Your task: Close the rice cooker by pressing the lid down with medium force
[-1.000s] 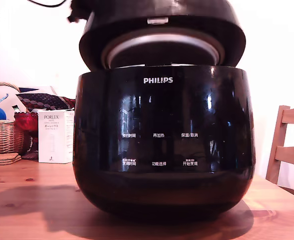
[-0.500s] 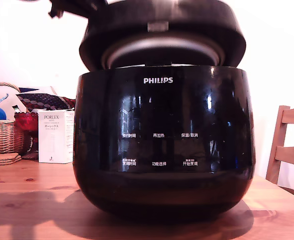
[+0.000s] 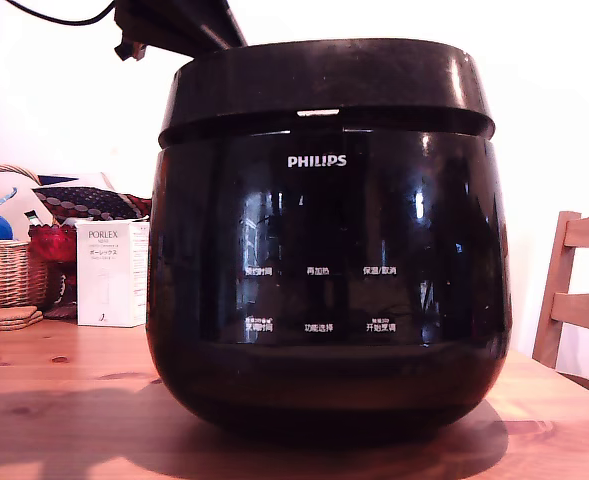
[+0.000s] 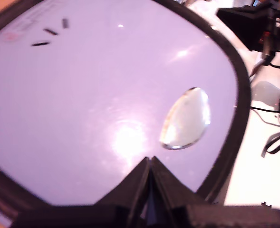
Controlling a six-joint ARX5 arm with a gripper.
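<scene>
Black claw [image 4: 150,161], tips pressed together, rests on the lid [image 3: 324,80]; glare washes out the lid's top.

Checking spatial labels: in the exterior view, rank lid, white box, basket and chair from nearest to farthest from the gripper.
The gripper is at the top, left of centre in the exterior view.
1. Lid: right under it, on the cooker.
2. White box: lower left, on the table.
3. Basket: far left, beyond the box.
4. Chair: far right edge.
</scene>
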